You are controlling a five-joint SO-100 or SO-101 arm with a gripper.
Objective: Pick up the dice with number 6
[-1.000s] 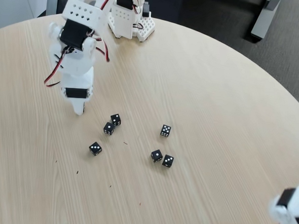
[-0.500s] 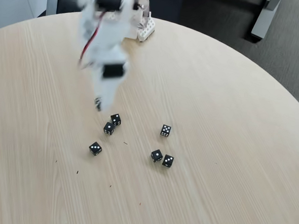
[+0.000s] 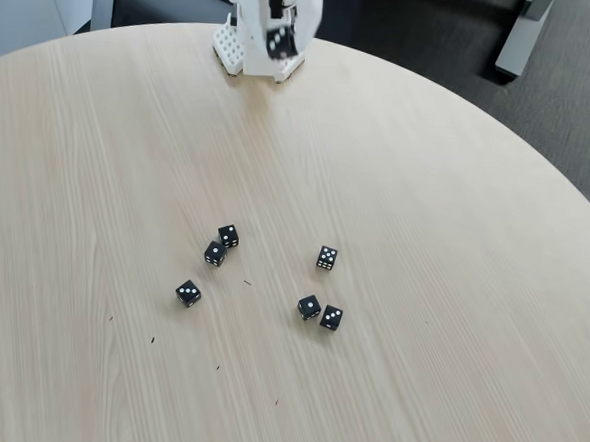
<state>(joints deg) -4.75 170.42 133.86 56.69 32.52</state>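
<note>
A: The claw point(image 3: 277, 42) on the white printed arm point(image 3: 268, 14), at the far edge of the round pale-wood bench point(image 3: 455, 231), is together around a black die.

B: And the target?

A: The small black six-pip die point(image 3: 327, 257), judging by its densely dotted face, is held in the claw, well apart from the six similar black dice point(image 3: 214, 252) mid-bench. The pick is made; approach, grasp and lift are all done.
</note>
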